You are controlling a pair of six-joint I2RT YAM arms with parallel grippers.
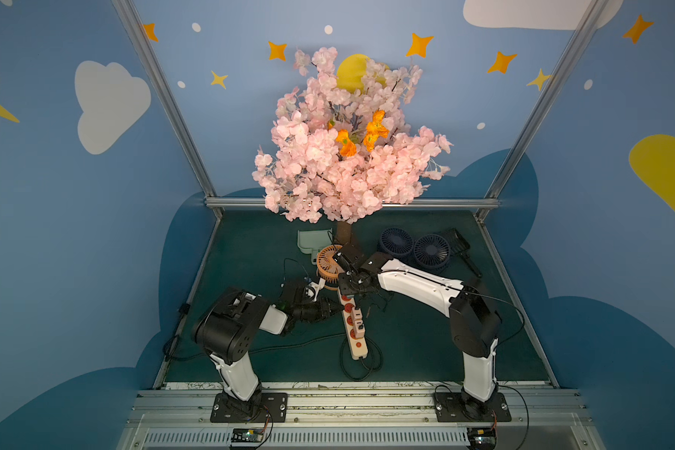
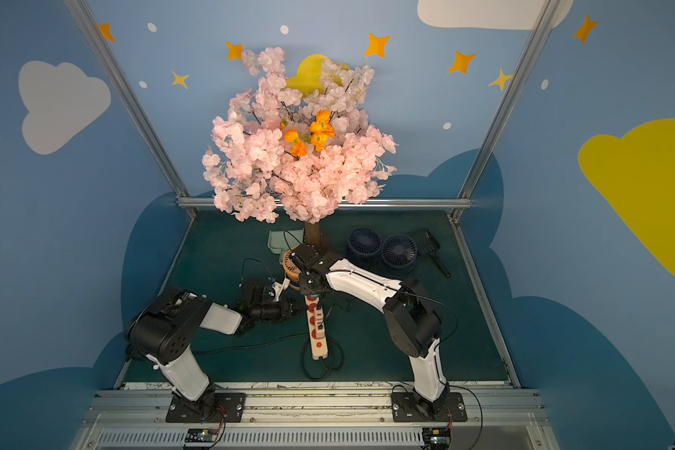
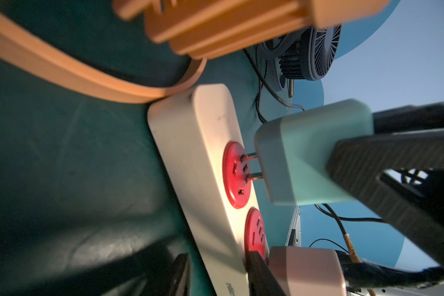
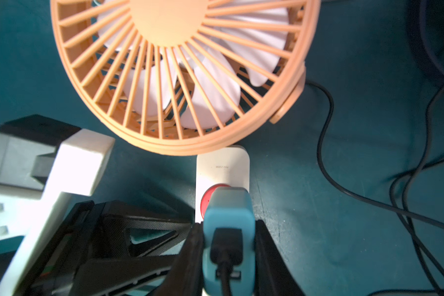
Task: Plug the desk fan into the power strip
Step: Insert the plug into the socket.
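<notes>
So the power strip (image 1: 354, 324) lies flat on the dark green desk (image 1: 425, 343) about midway between the two arms, long axis running away from the robot, with its far end tucked right up against the orange desk fan (image 4: 174, 74), touching the fan's curved base in the left wrist view. The right claw (image 4: 228, 243) is pinching a pale blue plug adapter (image 4: 228, 220) from both sides, black cable (image 4: 224, 276) coming out of its back, and it sits directly over the red socket (image 3: 235, 174) nearest the fan. From the left wrist view you can see the adapter's two metal prongs (image 3: 251, 165) are only partly in, bare metal still showing between adapter and socket, so it's not seated all the way. The left claw (image 1: 338, 307) comes in from the side, low at the strip's edge; its fingers are apart, with the strip between them, and one dark finger (image 3: 260, 275) lies against the strip's face next to a pinkish adapter (image 3: 306, 270) that's plugged in further down, but I honestly can't tell if it's gripping anything. Two navy fans (image 1: 414, 245) sit at the back right of the desk, next to a black scoop (image 1: 460, 245), well away from the strip. A pink blossom tree (image 1: 347, 148) stands behind the orange fan.
</notes>
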